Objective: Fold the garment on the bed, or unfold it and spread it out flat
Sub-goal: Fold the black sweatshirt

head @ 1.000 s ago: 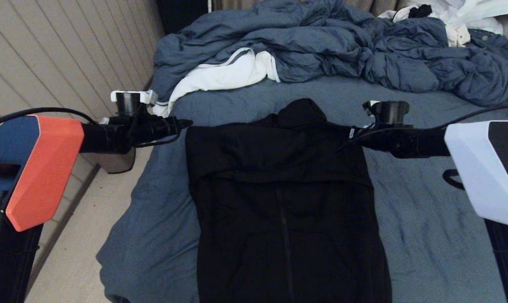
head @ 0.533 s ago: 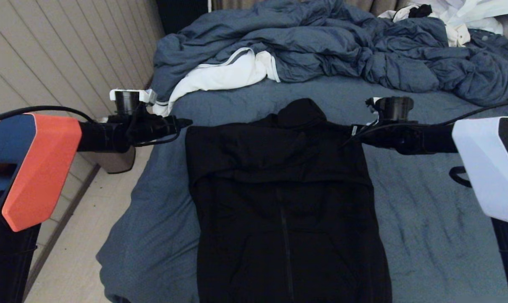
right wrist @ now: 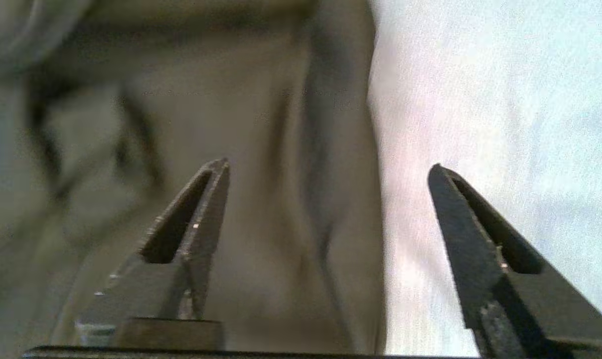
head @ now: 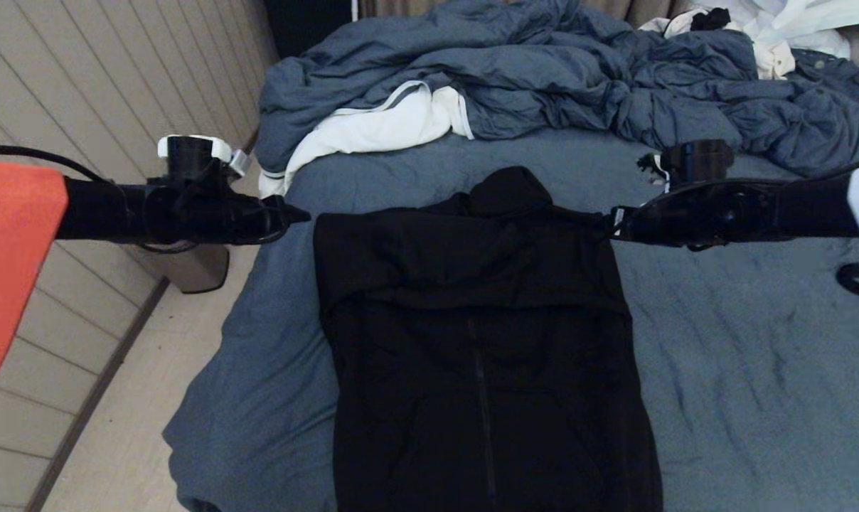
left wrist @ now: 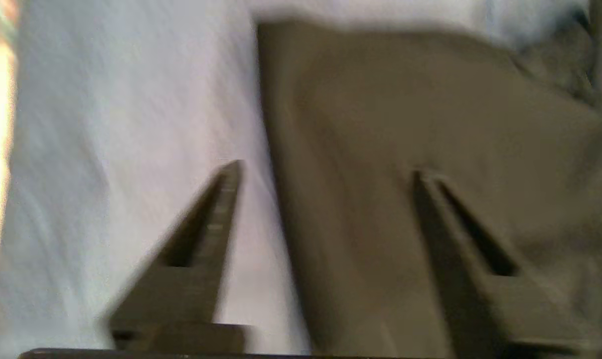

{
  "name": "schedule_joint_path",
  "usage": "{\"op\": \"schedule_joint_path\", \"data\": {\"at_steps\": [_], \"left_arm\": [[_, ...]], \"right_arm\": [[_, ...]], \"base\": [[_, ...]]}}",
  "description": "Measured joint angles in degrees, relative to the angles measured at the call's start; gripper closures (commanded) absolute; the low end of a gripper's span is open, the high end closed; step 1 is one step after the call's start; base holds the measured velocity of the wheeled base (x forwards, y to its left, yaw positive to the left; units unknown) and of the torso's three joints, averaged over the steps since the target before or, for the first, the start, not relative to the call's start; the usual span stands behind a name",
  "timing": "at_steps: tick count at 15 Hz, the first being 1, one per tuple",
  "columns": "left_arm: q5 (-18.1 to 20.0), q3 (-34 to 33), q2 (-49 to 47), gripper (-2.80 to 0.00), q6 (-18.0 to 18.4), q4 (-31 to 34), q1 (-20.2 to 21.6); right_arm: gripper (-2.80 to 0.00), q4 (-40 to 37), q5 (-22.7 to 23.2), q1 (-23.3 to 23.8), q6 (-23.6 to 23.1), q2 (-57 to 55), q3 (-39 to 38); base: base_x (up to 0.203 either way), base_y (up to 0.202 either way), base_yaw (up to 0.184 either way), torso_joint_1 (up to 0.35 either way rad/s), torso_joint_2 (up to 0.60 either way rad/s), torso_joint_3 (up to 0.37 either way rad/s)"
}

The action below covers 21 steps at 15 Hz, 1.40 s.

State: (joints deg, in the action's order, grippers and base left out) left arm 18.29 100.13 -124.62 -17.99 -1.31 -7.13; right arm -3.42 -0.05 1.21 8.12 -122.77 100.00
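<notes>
The garment (head: 483,341) lies flat mid-bed (head: 742,370), hood towards the far side; left gripper (head: 298,213) hangs beside its left shoulder, fingers spread wide, empty; right gripper (head: 614,224) sits at the right shoulder, fingers wide, nothing held.

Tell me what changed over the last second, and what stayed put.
Both arms drew outward, away from the hoodie: the left gripper slid left of its shoulder corner, the right gripper right. Both hold nothing, fingers apart. The hoodie, bed and duvet stayed as they were.
</notes>
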Motion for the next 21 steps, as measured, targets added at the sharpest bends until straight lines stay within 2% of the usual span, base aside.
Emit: {"op": "schedule_joint_path", "data": {"at_steps": [2, 7, 12, 16, 17, 21], "left_arm": [[2.1, -6.1, 3.6, 0.00, 0.1, 0.2, 0.0], [3.1, -21.5, 12.5, 0.00, 0.7, -0.1, 0.2], [5.2, -29.4, 17.8, 0.00, 0.8, -1.3, 0.2], [6.3, -35.0, 21.4, 0.00, 0.9, -1.4, 0.2], [6.3, -36.1, 22.2, 0.00, 0.9, -1.4, 0.2], [6.9, -39.3, 23.9, 0.00, 0.8, -4.4, 0.2]], "right_arm": [[-2.80, -0.7, 2.5, 0.1, -0.7, 3.6, -6.5], [-2.80, -0.8, 4.4, 0.5, -1.6, 11.4, -20.3], [-2.80, -0.9, 6.9, 0.7, -1.5, 16.7, -28.5], [-2.80, -1.0, 10.9, 0.5, -1.6, 20.5, -34.7], [0.00, -0.9, 11.2, 0.4, -1.7, 21.2, -35.9], [0.00, -1.1, 7.9, 0.4, -1.8, 22.7, -38.9]], "base": [[0.000, 0.000, 0.000, 0.000, 0.00, 0.000], [0.000, 0.000, 0.000, 0.000, 0.00, 0.000], [0.000, 0.000, 0.000, 0.000, 0.00, 0.000], [0.000, 0.000, 0.000, 0.000, 0.00, 0.000], [0.000, 0.000, 0.000, 0.000, 0.00, 0.000], [0.000, 0.000, 0.000, 0.000, 0.00, 0.000]]}}
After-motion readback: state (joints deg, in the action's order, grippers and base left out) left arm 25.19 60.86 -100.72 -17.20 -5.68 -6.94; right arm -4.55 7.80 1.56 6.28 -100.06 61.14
